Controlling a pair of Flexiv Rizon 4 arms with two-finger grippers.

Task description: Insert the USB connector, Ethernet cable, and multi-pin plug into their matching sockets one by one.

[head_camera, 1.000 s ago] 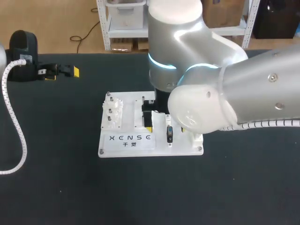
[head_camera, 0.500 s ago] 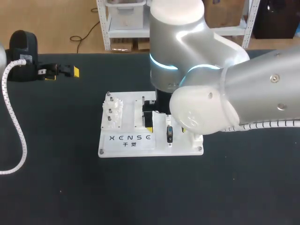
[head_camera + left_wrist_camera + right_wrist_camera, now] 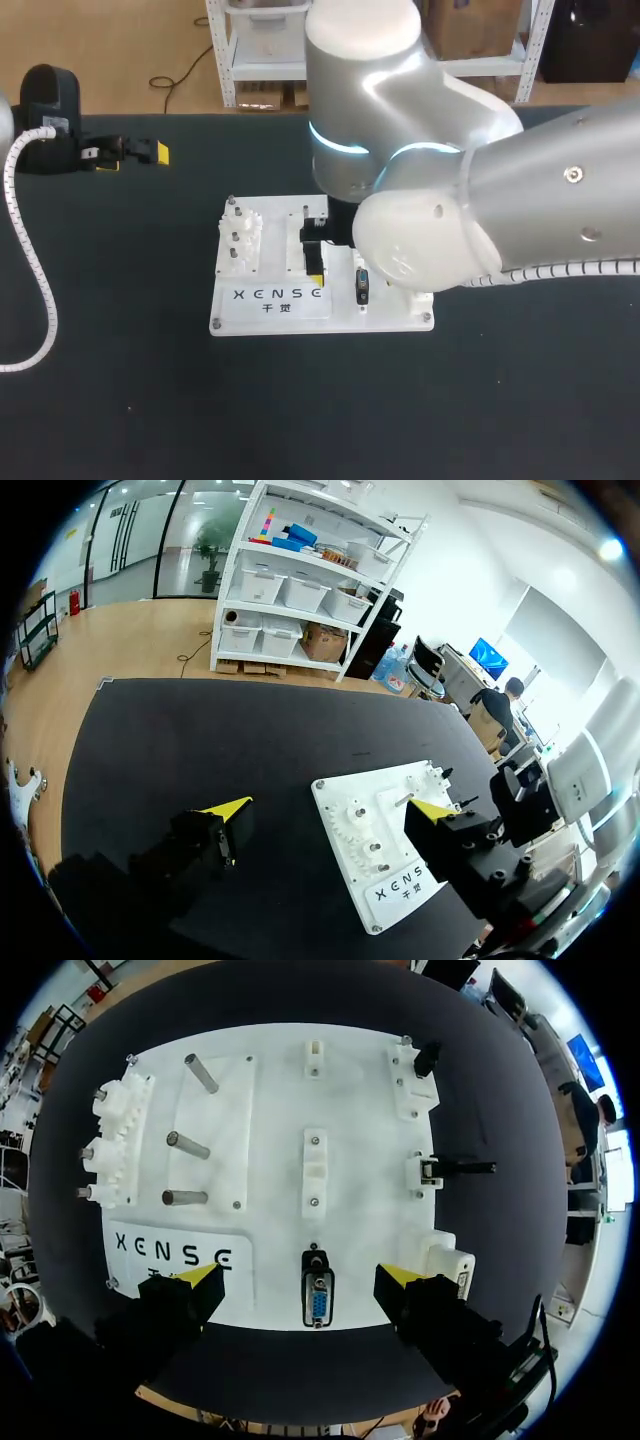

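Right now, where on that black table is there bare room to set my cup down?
The wide strip of table on the robot's side of the white board, and the patch between the board and the coiled cable. Crowded: over the board, where the right arm hangs, and the back left corner by the left fingers.

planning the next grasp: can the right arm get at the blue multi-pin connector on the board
Probably yes: the right gripper hangs open over the blue multi-pin connector, nothing between them.
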